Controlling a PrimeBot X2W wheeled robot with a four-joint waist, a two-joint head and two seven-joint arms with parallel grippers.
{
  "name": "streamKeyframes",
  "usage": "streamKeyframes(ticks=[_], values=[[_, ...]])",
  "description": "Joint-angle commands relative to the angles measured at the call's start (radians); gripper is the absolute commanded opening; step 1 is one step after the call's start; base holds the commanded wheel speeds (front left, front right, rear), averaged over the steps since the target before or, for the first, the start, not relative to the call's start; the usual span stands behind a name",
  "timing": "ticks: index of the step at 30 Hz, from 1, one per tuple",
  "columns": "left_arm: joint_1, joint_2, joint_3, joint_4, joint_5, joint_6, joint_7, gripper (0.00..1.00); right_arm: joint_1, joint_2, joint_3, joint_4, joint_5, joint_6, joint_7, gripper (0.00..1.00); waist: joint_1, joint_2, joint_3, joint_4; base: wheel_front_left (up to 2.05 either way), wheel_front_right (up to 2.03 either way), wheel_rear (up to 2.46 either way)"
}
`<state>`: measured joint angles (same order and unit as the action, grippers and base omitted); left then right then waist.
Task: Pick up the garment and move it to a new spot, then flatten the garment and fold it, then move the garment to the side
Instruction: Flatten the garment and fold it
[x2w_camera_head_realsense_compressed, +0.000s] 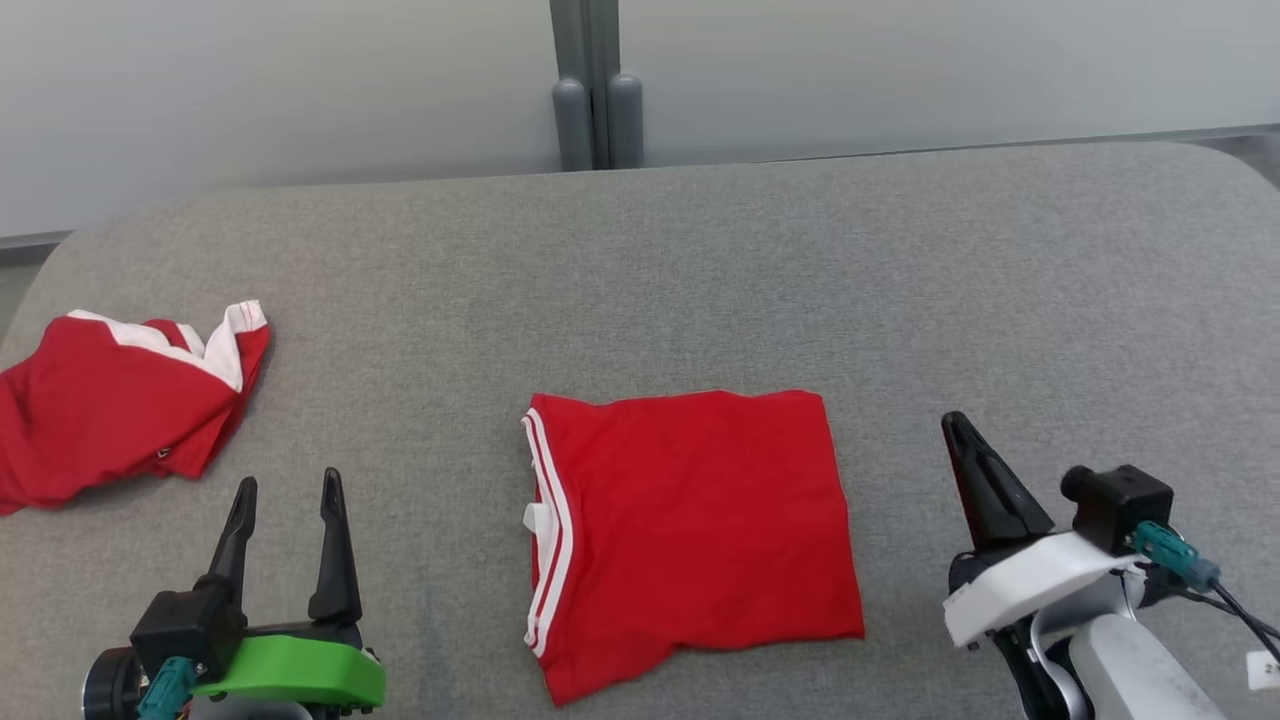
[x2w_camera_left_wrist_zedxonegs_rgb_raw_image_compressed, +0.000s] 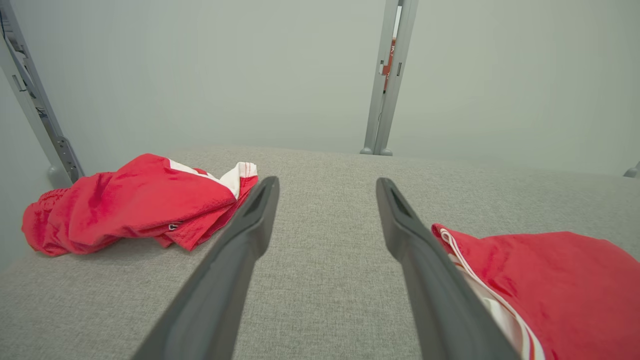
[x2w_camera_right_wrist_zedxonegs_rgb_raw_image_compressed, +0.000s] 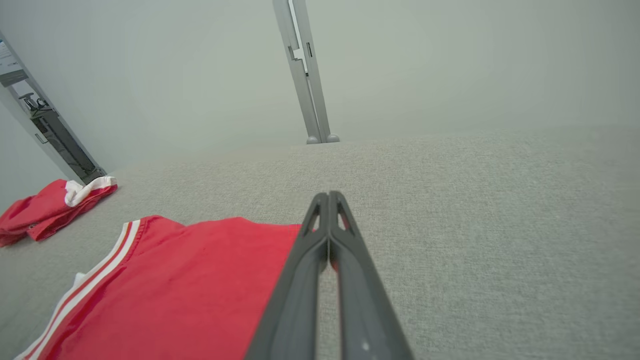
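step: fold looks done, side move pending | left gripper (x2w_camera_head_realsense_compressed: 288, 482) wide, right gripper (x2w_camera_head_realsense_compressed: 958, 425) pinched, empty | next: you'd likely grasp folded garment (x2w_camera_head_realsense_compressed: 690, 530) edge, slide aside

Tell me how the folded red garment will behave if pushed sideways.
The folded red garment is probably floppy: its near edge lies uneven and wrinkled, so a push would likely bunch it rather than slide it whole. The woven grey surface looks grippy, so expect drag. Lifted by one edge, the layers would probably fall open.
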<state>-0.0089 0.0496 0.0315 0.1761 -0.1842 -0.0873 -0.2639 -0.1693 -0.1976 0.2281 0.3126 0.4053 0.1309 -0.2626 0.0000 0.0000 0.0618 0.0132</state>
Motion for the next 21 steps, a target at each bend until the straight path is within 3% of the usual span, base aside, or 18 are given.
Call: streamKeyframes(ticks=[1,2,3,4,5,21], values=[[0.016,0.002,0.010,-0.002,0.004,0.002,0.000,1.00,0.031,0.005,-0.018,-0.020,-0.013,-0.001,-0.003,0.06,0.0000,0.0000,-0.018,-0.022,0.00,0.00,0.00],[0.020,0.002,0.014,-0.003,0.006,0.002,0.000,1.00,0.046,0.008,-0.030,-0.033,-0.021,-0.001,-0.003,0.20,0.0000,0.0000,-0.023,-0.027,0.00,0.00,0.00],[0.026,0.002,0.019,-0.005,0.007,0.003,0.000,1.00,0.066,0.012,-0.044,-0.048,-0.031,-0.001,-0.003,0.47,0.0000,0.0000,-0.027,-0.031,0.00,0.00,0.00],[0.030,0.002,0.023,-0.007,0.011,0.004,0.000,1.00,0.080,0.018,-0.054,-0.061,-0.036,-0.001,-0.003,0.85,0.0000,0.0000,-0.031,-0.035,0.00,0.00,0.00],[0.033,0.002,0.028,-0.010,0.012,0.005,0.000,1.00,0.098,0.027,-0.066,-0.077,-0.045,-0.001,-0.003,1.00,0.0000,0.0000,-0.035,-0.040,0.00,0.00,0.00],[0.091,0.002,0.071,-0.003,0.072,-0.005,0.000,1.00,0.230,0.078,-0.155,-0.178,-0.141,-0.001,-0.003,1.00,0.0000,0.0000,-0.082,-0.043,0.00,0.00,0.00]])
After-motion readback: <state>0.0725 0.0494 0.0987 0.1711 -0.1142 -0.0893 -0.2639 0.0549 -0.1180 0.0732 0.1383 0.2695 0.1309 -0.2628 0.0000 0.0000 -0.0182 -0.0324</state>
